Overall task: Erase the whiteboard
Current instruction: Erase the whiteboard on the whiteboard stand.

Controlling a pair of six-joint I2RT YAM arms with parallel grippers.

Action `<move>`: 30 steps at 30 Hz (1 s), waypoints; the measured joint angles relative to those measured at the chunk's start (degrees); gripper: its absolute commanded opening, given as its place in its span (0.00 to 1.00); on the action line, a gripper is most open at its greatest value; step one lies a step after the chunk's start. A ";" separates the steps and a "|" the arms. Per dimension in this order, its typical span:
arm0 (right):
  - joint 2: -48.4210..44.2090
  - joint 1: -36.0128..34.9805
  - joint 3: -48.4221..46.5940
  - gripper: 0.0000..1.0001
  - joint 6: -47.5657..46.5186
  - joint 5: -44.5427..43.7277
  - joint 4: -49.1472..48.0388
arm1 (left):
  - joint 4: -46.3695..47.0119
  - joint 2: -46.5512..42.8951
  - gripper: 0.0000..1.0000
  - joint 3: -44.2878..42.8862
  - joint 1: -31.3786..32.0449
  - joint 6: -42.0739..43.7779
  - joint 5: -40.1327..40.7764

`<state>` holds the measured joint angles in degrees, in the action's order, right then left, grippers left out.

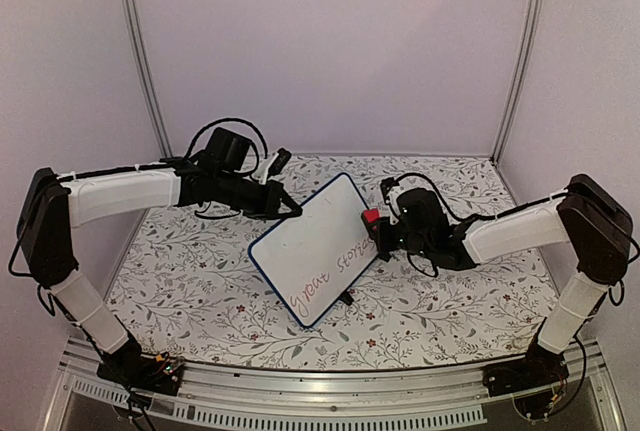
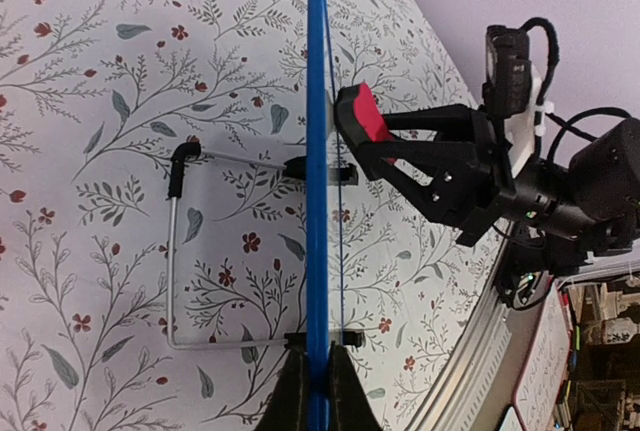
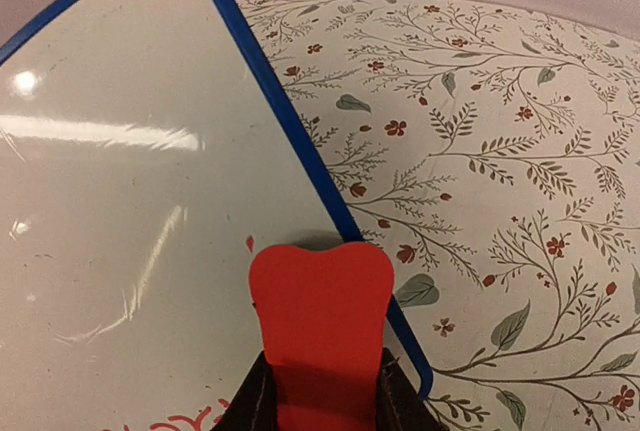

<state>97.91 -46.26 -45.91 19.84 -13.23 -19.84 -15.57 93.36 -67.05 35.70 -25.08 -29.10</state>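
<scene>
The whiteboard (image 1: 310,246) is propped tilted on the floral cloth, white with a blue rim and red handwriting (image 1: 330,279) across its lower half. My left gripper (image 1: 291,210) is shut on its upper left rim. The left wrist view shows the board edge-on (image 2: 317,151) between the left gripper's (image 2: 317,396) closed fingers. My right gripper (image 1: 380,228) is shut on a red eraser (image 1: 371,217) at the board's right edge. In the right wrist view the eraser (image 3: 320,306) lies over the board face (image 3: 130,201) near its rim, with the right gripper (image 3: 320,411) clamped on it and red strokes (image 3: 180,419) at the bottom left.
A wire stand (image 2: 175,251) juts from the board's back, clipped on by black feet (image 2: 345,173). The floral tablecloth (image 1: 450,301) covers the table. Pale walls (image 1: 330,41) close the back and sides, and a metal rail (image 1: 330,391) runs along the near edge.
</scene>
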 measured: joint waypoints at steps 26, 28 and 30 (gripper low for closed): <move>1.05 -0.63 -1.09 0.22 -0.90 0.33 -0.81 | -0.13 0.17 0.00 0.00 0.02 -0.02 0.42; 0.70 -1.11 0.00 0.22 -0.76 0.28 -0.76 | -0.13 0.17 0.00 0.00 0.02 -0.02 0.39; 0.59 -1.60 0.57 0.22 -0.57 0.07 -0.83 | -0.13 0.17 0.00 0.00 0.02 -0.02 0.37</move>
<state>98.50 -47.86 -45.34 19.27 -13.17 -20.67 -15.70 93.54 -67.05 35.73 -25.10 -28.73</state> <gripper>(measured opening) 0.262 0.028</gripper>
